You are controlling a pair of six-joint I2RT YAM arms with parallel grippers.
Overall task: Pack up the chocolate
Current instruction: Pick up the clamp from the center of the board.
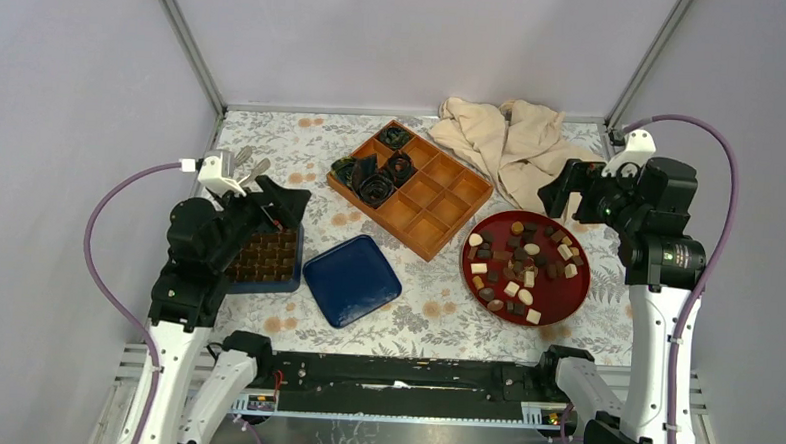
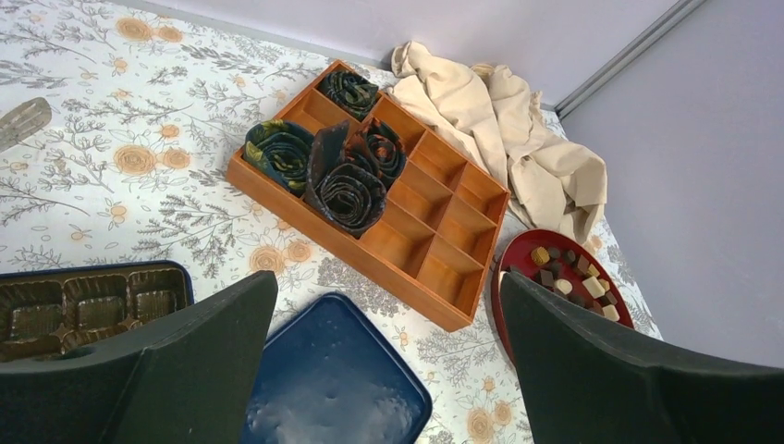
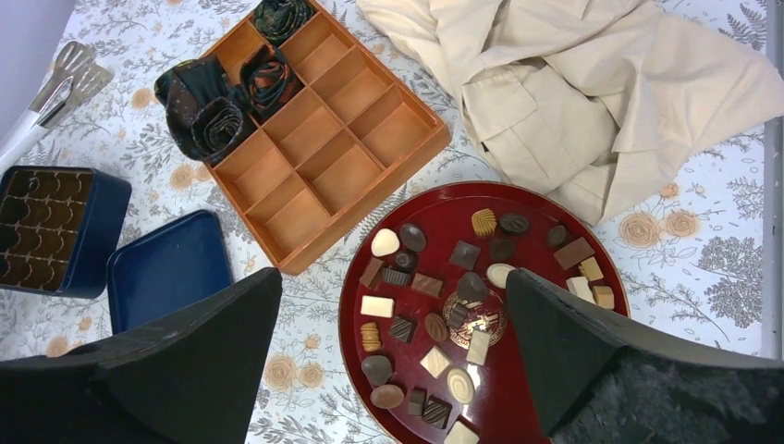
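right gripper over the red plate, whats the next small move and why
Probably lower the right gripper toward one chocolate near the middle of the red plate. Its jaws stand open and empty with the plate in view between them. All the candies lie on that plate, and the tray cells in the blue box look empty, so a first pick seems due.

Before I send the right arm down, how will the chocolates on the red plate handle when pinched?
The chocolates look small and glossy, so probably light and slippery. Rounded ones may roll on the smooth red plate; square ones likely stay put.
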